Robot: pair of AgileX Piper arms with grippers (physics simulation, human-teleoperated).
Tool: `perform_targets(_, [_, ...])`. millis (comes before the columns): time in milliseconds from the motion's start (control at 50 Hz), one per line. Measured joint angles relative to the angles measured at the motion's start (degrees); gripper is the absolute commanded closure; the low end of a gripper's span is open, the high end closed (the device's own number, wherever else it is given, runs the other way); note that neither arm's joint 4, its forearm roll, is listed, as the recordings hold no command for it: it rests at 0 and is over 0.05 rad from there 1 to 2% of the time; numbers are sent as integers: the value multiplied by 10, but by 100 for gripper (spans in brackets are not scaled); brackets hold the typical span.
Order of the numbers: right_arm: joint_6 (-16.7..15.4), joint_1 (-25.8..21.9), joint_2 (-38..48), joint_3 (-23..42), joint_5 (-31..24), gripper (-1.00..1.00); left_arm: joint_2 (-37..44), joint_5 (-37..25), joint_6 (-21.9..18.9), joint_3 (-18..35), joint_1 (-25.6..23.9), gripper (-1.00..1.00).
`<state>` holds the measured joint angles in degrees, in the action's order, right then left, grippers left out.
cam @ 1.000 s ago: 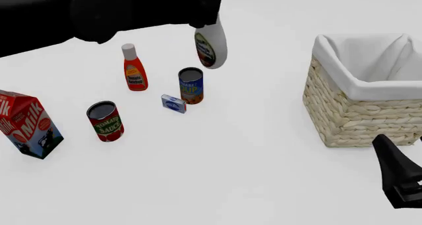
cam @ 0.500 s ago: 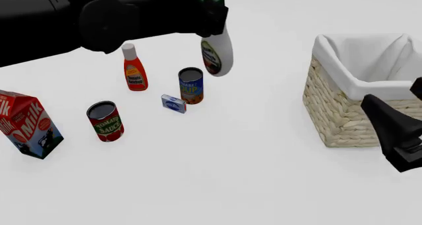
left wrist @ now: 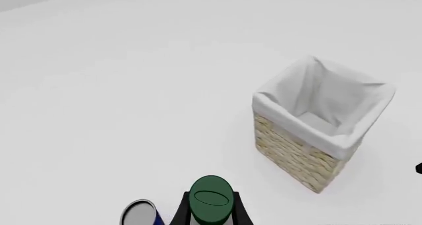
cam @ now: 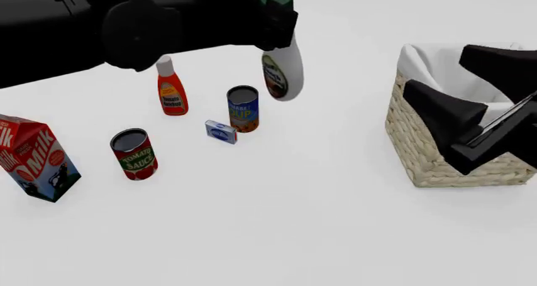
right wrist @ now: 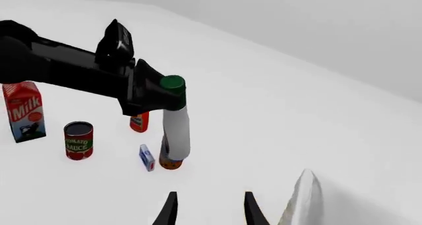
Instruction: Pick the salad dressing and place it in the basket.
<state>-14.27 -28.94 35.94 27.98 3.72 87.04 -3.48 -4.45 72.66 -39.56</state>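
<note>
The left claw (cam: 273,25) is pinching the salad dressing (cam: 282,72) just under its dark green cap, so the white bottle hangs clear of the table (cam: 277,223), nearly upright with its base tipped slightly, above and to the right of the blue-labelled can (cam: 243,109). Gripping at the neck makes sense: it keeps the fingers away from the wide body and lets the bottle go base-first into a container. It is held high, probably so it can pass over the other goods and over the basket rim without knocking anything. The basket (cam: 436,154) stands well apart to the right, its white cloth lining folded over the rim and its opening facing up; the left wrist view shows the inside bare of goods. The carry is therefore only begun, with the whole sideways crossing left. The right claw (right wrist: 207,207) is spread and holds nothing; in the front view its arm hangs in front of the basket, though whether it touches the rim is hard to judge from here. The red bottle (cam: 171,88), tomato sauce can (cam: 133,154), small blue box (cam: 221,132) and milk carton (cam: 34,160) all stand undisturbed on the table.
</note>
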Motion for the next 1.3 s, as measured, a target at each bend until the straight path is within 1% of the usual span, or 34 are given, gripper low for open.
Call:
perform_targets(220, [-13,-33,62,22,45,-100,-4,-4,4,0,-10,100])
perform_targets(560, [-20,-55,126,43,104,-100,-14,-9,11,-3,-24,100])
perform_targets(900, [-18,-66,181,62,152,-100,-24,-13,17,-7,-35,100])
perform_targets(1300, [-8,-79,231,77,188,-100,-35,-14,24,-14,-46,100])
